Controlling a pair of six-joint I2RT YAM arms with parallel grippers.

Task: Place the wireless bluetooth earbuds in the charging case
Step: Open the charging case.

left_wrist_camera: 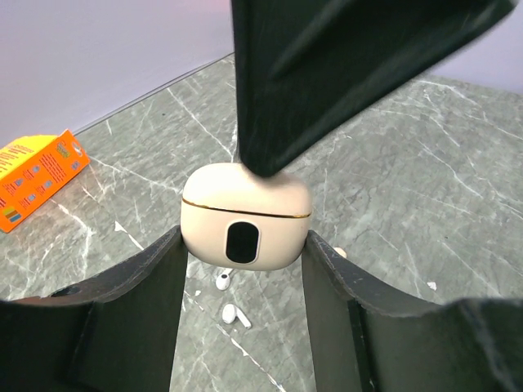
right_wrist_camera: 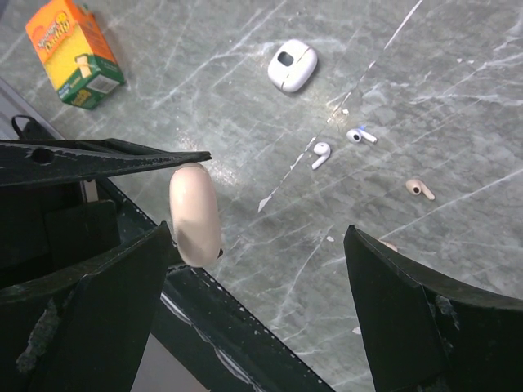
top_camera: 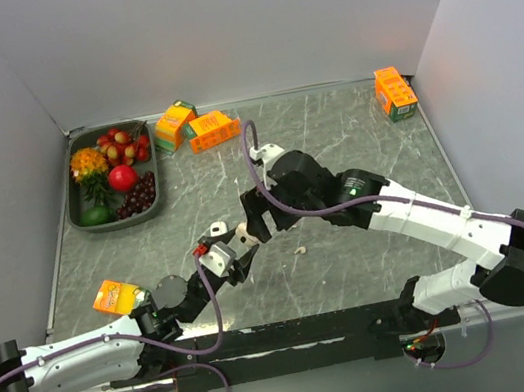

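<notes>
Showing beige charging case [left_wrist_camera: 245,216] clamped between left fingers [left_wrist_camera: 122,310], centre frame; right fingers [right_wrist_camera: 425,318] spread wide, one tip at case top; white earbuds [right_wrist_camera: 321,153] loose on table [right_wrist_camera: 458,82], near centre.

Left gripper [left_wrist_camera: 245,243] clamped on charging case [left_wrist_camera: 245,206], arm raised. Right gripper [right_wrist_camera: 257,237] jaws wide, angled down over case, one finger just beside it.

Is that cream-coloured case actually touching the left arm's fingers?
Touching. The left wrist view shows the case wedged between both left fingers, its sides pressed against them.
</notes>
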